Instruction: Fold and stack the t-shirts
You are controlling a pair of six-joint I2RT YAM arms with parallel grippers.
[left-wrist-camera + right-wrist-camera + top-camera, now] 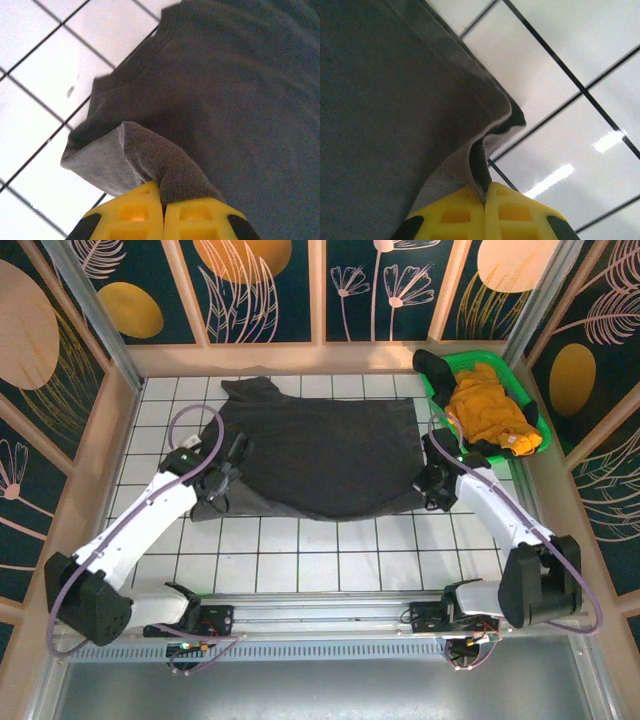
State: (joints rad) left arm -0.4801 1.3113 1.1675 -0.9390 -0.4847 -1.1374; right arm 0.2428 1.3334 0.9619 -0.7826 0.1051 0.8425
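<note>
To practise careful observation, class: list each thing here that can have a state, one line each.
Grey t-shirt, spread out, unfolded, pinched at both sides.
Yellow t-shirt, crumpled in the tray, unfolded.
Green tray, holding crumpled clothes.
Left gripper, shut on the grey t-shirt.
Right gripper, shut on the grey t-shirt.

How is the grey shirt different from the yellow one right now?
The grey t-shirt lies spread on the table; the yellow t-shirt sits crumpled in the green tray. The left fingers and right fingers pinch the grey t-shirt's edges; neither touches the yellow t-shirt. Both are plain cloth, not yet stacked.
</note>
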